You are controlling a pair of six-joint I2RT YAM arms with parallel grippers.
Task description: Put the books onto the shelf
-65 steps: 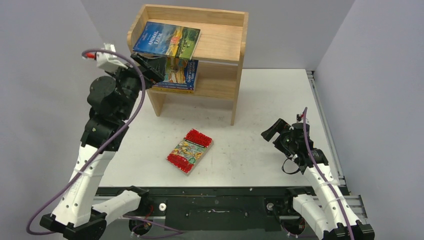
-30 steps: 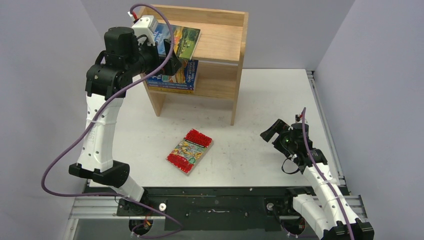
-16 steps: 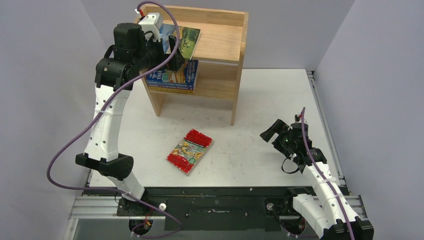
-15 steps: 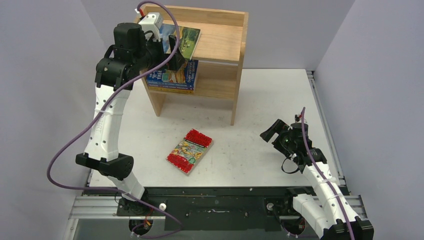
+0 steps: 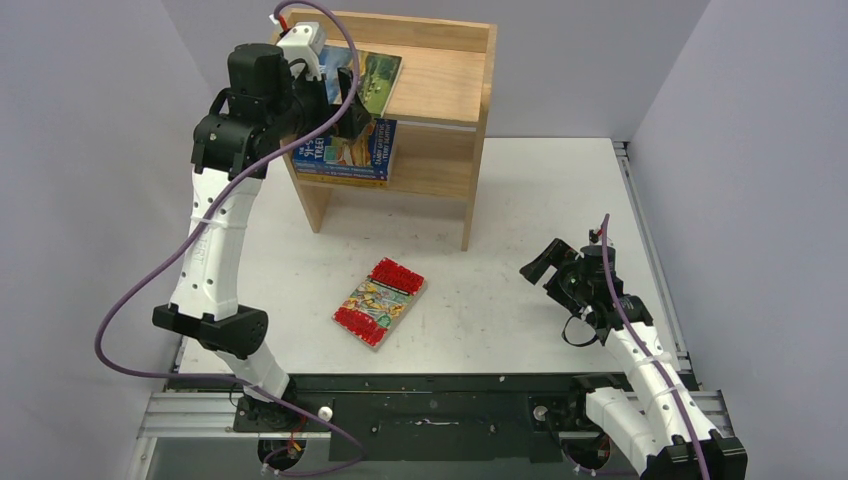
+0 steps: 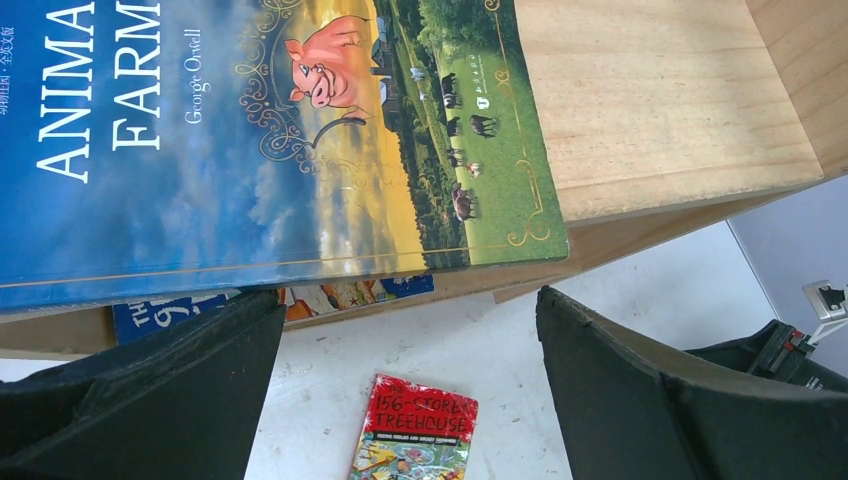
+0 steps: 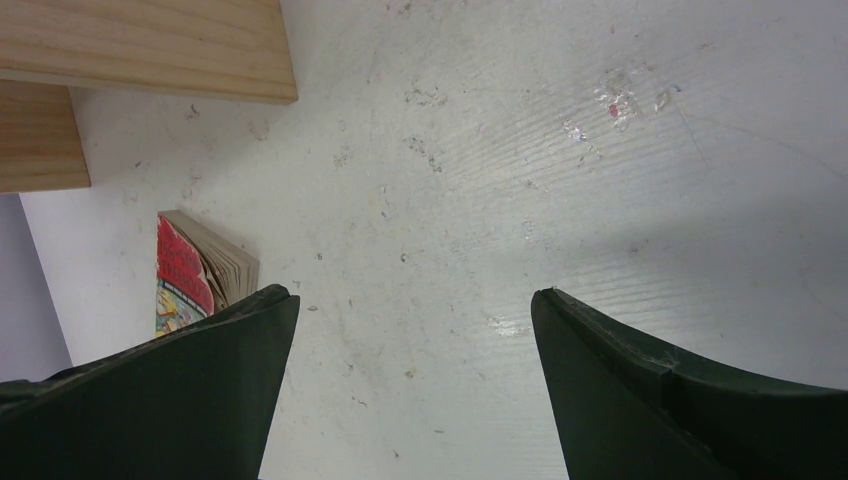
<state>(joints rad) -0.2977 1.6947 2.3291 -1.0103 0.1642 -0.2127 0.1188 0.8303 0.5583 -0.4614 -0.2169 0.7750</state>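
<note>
The left gripper (image 6: 405,300) is seen with its fingers spread wide and nothing between them. It is held high over the front left corner of the shelf (image 5: 450,85), just above the "Animal Farm" book (image 6: 250,150). That book is laid flat, cover up, on the left half of the rimmed top. Below it, on the inner board, a stack of books (image 5: 350,155) is laid flat, a blue cover uppermost; how many are in it cannot be told.

Further out, at 6 o'clock from the shelf, the red-bordered book (image 5: 380,302) is found lying cover up on the table (image 5: 520,190), well apart from the wood. At about 3 o'clock from it the right gripper (image 5: 540,265) is held low over the table, likewise spread and empty, its fingers aimed toward 8 o'clock.

The top book is judged to be placed and let go, so only the red-bordered one is thought to be left.

For the next move, a gripper has to be brought to that book; the right one is nearer. As it lies flat, an edge must be caught between the fingers. It is then to be carried toward 12 o'clock and set on a free board.
</note>
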